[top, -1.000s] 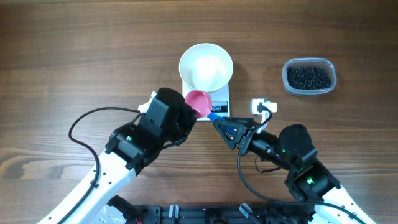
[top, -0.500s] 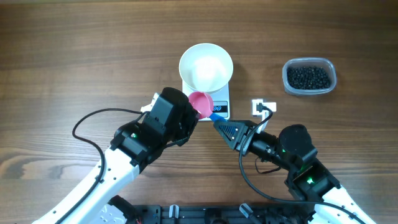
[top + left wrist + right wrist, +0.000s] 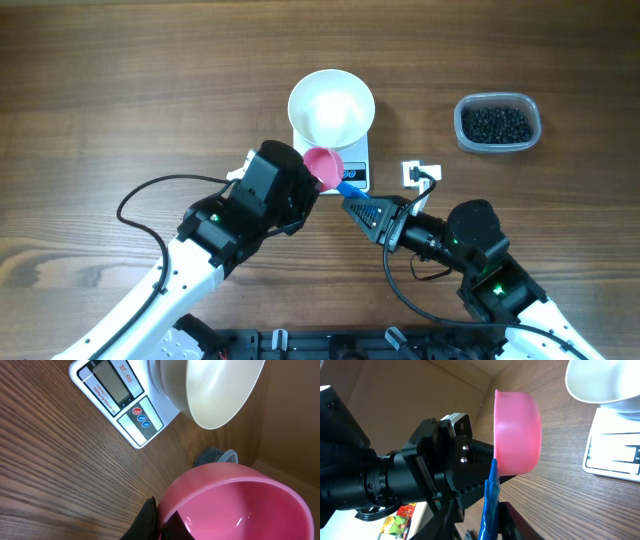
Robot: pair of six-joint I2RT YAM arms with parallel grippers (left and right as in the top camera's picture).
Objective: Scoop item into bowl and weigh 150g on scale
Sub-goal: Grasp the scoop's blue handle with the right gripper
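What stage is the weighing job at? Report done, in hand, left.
Done: the white bowl sits on the scale, empty. In hand: the left claw holds the empty pink scoop by its rim, with the right claw around its blue handle; that grip is unclear. Left: all scooping and weighing; the black beads lie in the clear tub.

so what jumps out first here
The pink scoop, empty, sits mid-table between both arms. The left gripper pinches its rim, and its blue handle lies between the fingers of the right gripper. Just behind it an empty white bowl stands on the scale, and a clear tub of black beads sits off to the right.
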